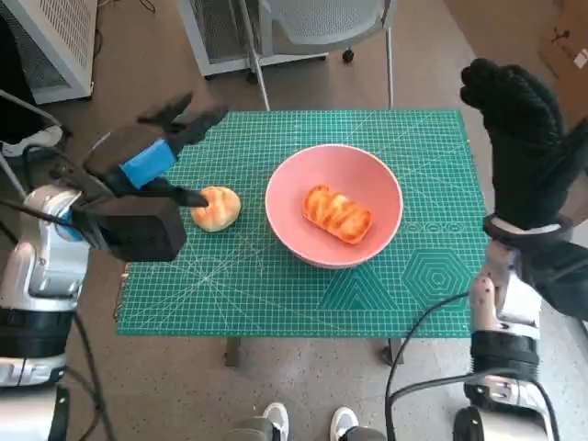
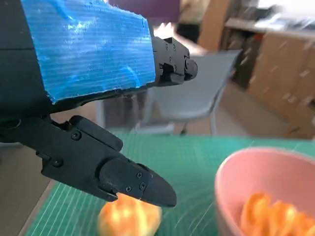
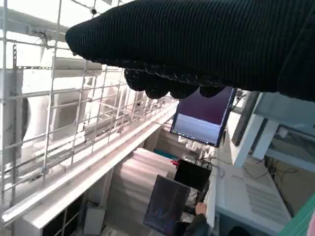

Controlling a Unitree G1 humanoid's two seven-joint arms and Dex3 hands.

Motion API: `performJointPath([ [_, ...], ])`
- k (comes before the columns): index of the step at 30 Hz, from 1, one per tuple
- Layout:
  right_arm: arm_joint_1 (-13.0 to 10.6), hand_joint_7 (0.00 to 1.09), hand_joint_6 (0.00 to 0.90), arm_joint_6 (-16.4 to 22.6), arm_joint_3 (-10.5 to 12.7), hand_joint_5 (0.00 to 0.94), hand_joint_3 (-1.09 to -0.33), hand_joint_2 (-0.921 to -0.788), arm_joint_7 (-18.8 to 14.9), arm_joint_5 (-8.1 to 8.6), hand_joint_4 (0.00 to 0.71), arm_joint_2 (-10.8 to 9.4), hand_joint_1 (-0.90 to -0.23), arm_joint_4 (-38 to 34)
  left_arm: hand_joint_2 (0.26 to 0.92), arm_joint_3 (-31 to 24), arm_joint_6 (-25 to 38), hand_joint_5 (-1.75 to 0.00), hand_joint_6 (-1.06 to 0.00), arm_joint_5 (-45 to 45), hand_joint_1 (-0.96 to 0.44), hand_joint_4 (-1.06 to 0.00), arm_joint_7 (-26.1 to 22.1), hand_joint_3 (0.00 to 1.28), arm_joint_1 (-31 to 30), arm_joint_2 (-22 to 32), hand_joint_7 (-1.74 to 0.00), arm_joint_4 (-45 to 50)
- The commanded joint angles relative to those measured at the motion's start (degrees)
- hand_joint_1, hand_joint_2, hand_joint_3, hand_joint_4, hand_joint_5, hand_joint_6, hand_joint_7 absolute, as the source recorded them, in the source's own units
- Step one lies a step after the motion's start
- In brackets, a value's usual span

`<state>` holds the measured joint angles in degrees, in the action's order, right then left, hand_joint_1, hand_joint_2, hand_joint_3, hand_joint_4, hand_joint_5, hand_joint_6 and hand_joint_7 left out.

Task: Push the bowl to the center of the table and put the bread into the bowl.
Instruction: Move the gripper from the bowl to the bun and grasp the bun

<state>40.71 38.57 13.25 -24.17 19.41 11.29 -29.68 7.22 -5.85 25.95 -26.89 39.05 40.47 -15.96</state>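
Two pieces of bread show in the head view: a glazed loaf [image 1: 338,214] already lying in the pink bowl [image 1: 289,175], and a round bun [image 1: 216,208] still on the green cutting mat [image 1: 276,294] that covers the counter. The bowl sits about midway between the counter's side edges, so the push looks done and the bun is what remains. The left robot hand [image 1: 152,170] hovers over the counter's left edge, fingers spread and holding nothing, one dark fingertip [image 1: 188,196] just beside the bun; it seems poised to close on it. The right robot hand [image 1: 514,115] is raised at the counter's far right corner, clear of the bowl, probably to keep out of the way; it holds nothing, and its fingers look loosely extended.

From the left wrist view, the blue-taped left robot hand fills the frame, a lower finger [image 2: 123,179] reaching just above the blurred bun [image 2: 129,219], an upper finger [image 2: 172,61] well apart from it. That wide gap suits a grasp not yet made. The bowl's rim [image 2: 231,169] is near, the loaf inside it.

From the right wrist view, only the glove's dark back and curled fingertips [image 3: 162,83] show against wire shelving [image 3: 59,118] and a monitor [image 3: 202,118]; nothing is in its grip.
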Motion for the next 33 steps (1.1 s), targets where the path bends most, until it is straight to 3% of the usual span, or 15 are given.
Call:
performJointPath([
  [1,0.3,0.00,0.424,0.0,-0.1,0.002,-0.494,-0.921,-1.0,0.24,0.362,-0.3,-0.511,-1.9,0.788,0.9,1.3,0.00,-0.21,-0.7,-0.43,0.00,-1.3,0.00,-0.2,-0.5,-0.02,-2.1],
  [15,0.7,0.01,0.440,-0.9,0.3,0.006,-0.475,-0.921,-3.1,1.60,0.380,0.1,-0.517,-2.5,0.797,5.8,-0.6,0.00,-0.21,2.3,-0.44,0.00,1.3,0.01,4.2,-3.4,-0.01,-15.3],
  [33,-0.2,0.01,0.445,0.0,0.9,0.002,-0.473,-0.921,-2.7,0.23,0.380,1.5,-0.517,-1.5,0.800,13.3,-3.9,-0.01,-0.31,7.4,-0.33,-0.09,10.8,0.00,13.8,-11.6,-0.03,-40.3],
])
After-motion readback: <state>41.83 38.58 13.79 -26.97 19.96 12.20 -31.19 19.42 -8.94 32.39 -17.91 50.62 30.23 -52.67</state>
